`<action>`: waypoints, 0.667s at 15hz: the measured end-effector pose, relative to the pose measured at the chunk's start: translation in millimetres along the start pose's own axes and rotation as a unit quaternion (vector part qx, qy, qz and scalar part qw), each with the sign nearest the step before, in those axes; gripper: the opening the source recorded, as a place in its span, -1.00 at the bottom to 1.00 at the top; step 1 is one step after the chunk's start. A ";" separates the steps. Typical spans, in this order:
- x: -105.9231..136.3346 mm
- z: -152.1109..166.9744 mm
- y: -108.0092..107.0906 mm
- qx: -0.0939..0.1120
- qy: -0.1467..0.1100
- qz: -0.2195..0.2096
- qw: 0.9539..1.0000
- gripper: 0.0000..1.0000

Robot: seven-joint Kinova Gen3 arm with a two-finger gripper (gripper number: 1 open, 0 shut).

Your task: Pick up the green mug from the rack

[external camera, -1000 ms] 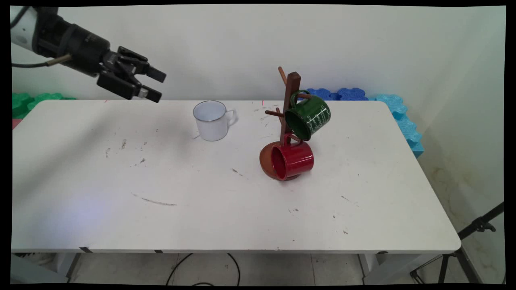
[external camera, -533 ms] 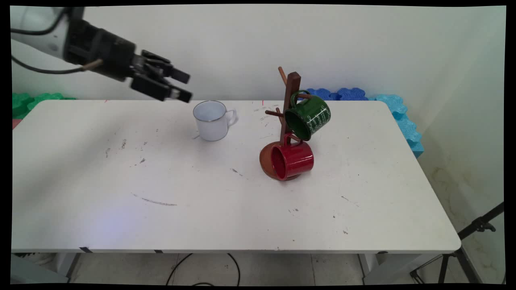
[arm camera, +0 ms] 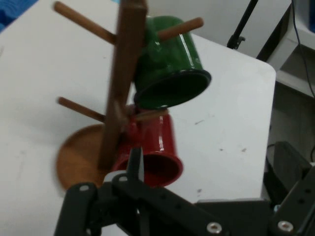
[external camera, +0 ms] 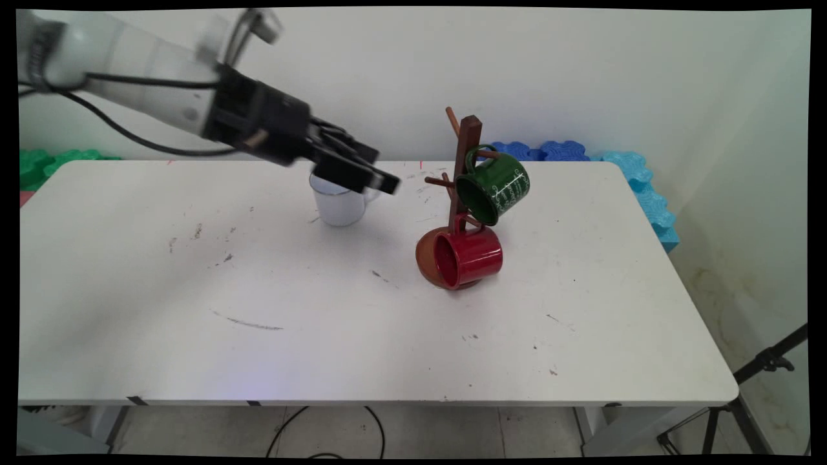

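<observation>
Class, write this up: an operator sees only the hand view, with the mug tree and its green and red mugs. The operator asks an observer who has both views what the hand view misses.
Operator: Is anything on the table besides the tree?
Observer: Yes. A white mug stands upright, left of the mug tree in the main view.
Operator: Where is the gripper relative to it?
Observer: The gripper covers the mug's rim and handle in the main view, short of the tree. I cannot tell whether they touch.

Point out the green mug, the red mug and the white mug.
green mug (external camera: 501, 187): main view, on its outer side wall.
red mug (external camera: 481, 253): main view, on its outer side wall.
white mug (external camera: 336, 208): main view, on its front wall, below the claw.
</observation>
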 end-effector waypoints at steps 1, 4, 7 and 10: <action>-0.1 9.3 7.1 0.001 -0.002 -0.007 1.000 1.00; -2.2 32.8 26.9 0.003 -0.004 -0.027 1.000 1.00; -4.8 50.6 40.9 0.000 0.003 -0.035 0.999 1.00; -6.7 68.8 48.1 0.002 0.019 -0.040 0.999 1.00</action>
